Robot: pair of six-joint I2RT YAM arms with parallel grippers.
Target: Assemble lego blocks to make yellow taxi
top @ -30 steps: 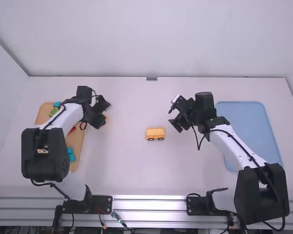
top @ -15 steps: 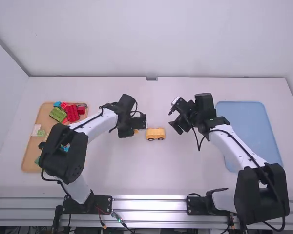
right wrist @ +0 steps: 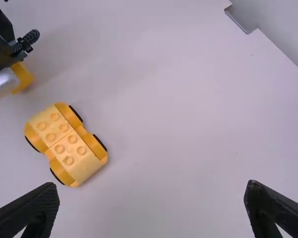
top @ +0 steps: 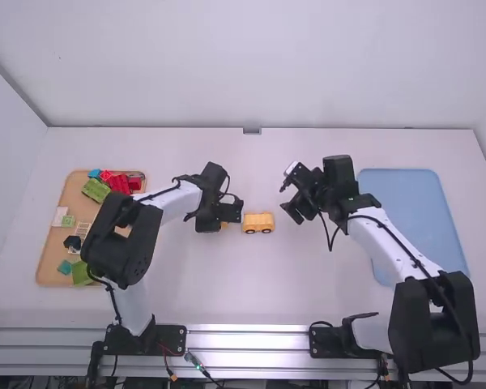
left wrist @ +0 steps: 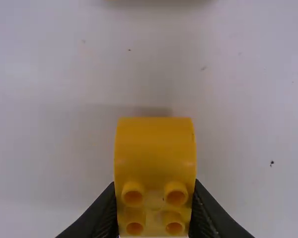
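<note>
- A pale side wall (top: 4,178) rose at the far left, well apart from the left end effector (top: 228,214).
- A tan tray (top: 49,251) lay on the white table (top: 194,284), left of the left end effector; it bore red blocks (top: 118,181), a green block (top: 95,190) and a small blue block (top: 94,173), among others.
- The left end effector was clamped on a yellow block (left wrist: 155,144), its curved side and four studs showing; small dark specks (left wrist: 272,162) dotted the white surface beside it.
- The yellow car base (top: 257,223), studs up and on its black wheels, sat on the table just right of the left end effector, apart from the held block and between the two end effectors.
- Beyond both stood the plain pale back wall (top: 251,65), with a small metal bracket (top: 252,130) at the table's far edge; a silver rail (top: 247,340) ran along the near side.
- The right end effector (top: 287,197) hung with its fingers wide apart, nothing between them.
- A flat blue mat (top: 409,211) lay on the table to its right.
</note>
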